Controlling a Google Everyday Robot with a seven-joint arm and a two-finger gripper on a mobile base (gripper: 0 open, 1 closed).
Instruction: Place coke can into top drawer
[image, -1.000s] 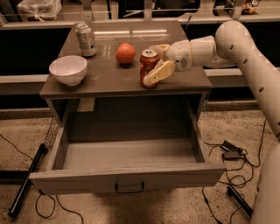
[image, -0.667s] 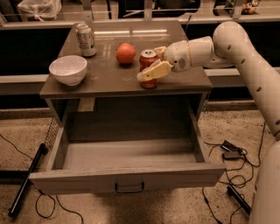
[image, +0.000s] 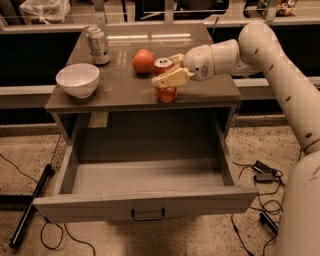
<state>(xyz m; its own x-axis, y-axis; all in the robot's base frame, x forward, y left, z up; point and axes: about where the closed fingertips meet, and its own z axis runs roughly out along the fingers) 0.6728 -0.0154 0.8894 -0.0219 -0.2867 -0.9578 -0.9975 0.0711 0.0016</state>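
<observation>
Now pushed a little to the left, the coke can (image: 166, 94) is clamped between the fingers of the gripper (image: 165, 70) at the front edge of the table (image: 120, 92), a little right of centre. A second ago it was a little farther right, beside the round orange-red fruit (image: 143, 61). Whether its base touches the tabletop or hangs just clear cannot be told. The can is close above the top drawer (image: 150, 202), which is pulled well out below the front edge, its dark handle (image: 148, 215) facing the camera. The job looks about half done: the can is gripped but has yet to pass the edge and go down. The white arm (image: 265, 50) reaches in over the table's right edge, its fingers pointing left, one in front of the can and one behind. A white bowl (image: 77, 80) rests near the left edge, and a silver-and-green can (image: 97, 45) stands toward the back-left corner.
</observation>
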